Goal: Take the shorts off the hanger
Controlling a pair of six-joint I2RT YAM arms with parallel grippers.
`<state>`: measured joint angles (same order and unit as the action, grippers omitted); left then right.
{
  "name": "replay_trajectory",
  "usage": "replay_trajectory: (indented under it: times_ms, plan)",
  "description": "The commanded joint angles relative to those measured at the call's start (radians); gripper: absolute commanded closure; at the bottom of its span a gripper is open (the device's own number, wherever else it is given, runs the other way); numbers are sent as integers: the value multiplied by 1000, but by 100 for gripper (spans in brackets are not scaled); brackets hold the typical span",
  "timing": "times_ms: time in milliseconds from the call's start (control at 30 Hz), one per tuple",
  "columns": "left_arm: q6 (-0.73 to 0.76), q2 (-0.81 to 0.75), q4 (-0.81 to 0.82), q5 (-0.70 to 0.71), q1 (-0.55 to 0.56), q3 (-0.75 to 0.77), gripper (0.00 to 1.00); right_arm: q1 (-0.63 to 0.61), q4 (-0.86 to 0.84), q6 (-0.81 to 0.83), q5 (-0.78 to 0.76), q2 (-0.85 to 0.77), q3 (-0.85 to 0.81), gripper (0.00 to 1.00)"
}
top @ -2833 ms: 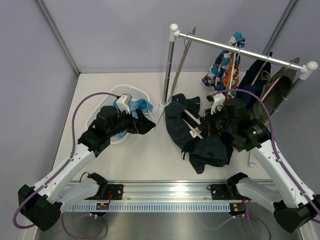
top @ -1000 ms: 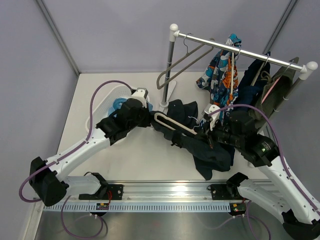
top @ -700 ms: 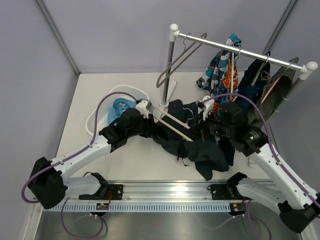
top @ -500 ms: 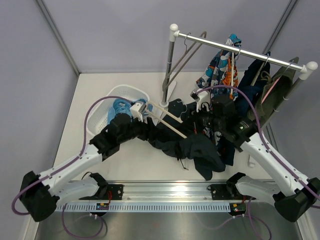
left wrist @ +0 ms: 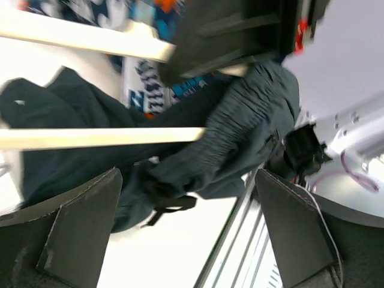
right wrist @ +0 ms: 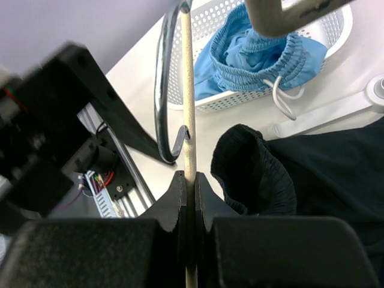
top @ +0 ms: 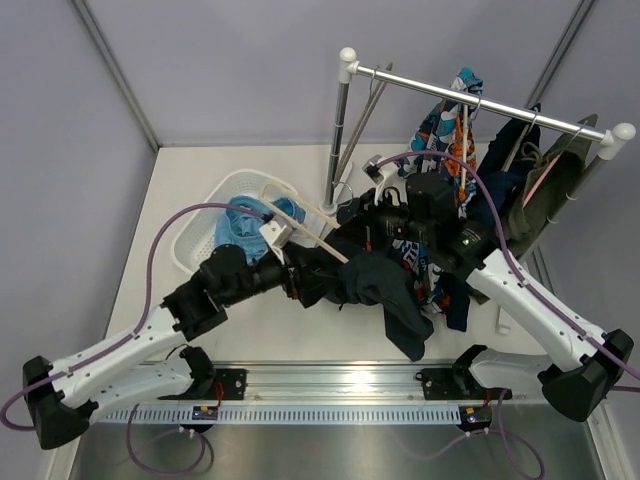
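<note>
My right gripper [right wrist: 191, 180] is shut on the thin cream bar of the hanger [right wrist: 187, 90]; its metal hook [right wrist: 163, 114] curves to the left of the bar. From above, the hanger [top: 305, 222] slants from the right gripper [top: 355, 235] up over the basket. The dark shorts [top: 385, 295] hang bunched below it, and I cannot tell whether they still rest on the bar. My left gripper [top: 308, 280] is beside them, open, with nothing between its fingers [left wrist: 84, 231]; the dark shorts [left wrist: 234, 138] lie beyond them. Light blue shorts [right wrist: 258, 60] lie in the basket.
A white mesh basket [top: 205, 215] sits at the left. The clothes rack's pole [top: 342, 120] and rail [top: 480, 100] stand at the back right with patterned garments [top: 445, 130], dark clothes and an empty hanger [top: 365, 110]. A metal rail [top: 330, 385] runs along the near edge.
My left gripper has stayed open and drawn back toward the near side. My right gripper has carried the hanger left and back, so its end now reaches over the basket.
</note>
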<state>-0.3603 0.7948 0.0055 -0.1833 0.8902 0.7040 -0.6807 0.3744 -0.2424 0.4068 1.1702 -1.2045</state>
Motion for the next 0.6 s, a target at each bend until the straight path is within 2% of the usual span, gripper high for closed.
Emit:
replay_trajectory:
  times_ms: [0,167,300,333,400,433,567]
  plan:
    - [75,113,71,54,79,66,1,-10,-75,-66,-23,11,-79,100]
    - [90,228,157,99,133,92,2,-10,-65,-98,-25,20,-104,100]
    - [92,320,194,90,145,133,13,-10,-63,-112,-25,23,-107,100]
    - [89,351,192,82,145,158,27,-10,-63,-112,-26,23,-109,100]
    - [72,374,195,42,150,176,49,-10,-65,-113,-31,23,-116,100]
    - [70,382,192,29,154,183,65,-10,-65,-112,-37,25,-119,100]
    - [81,393,162,1,208,187,88,-8,-71,-103,-75,35,-151,100]
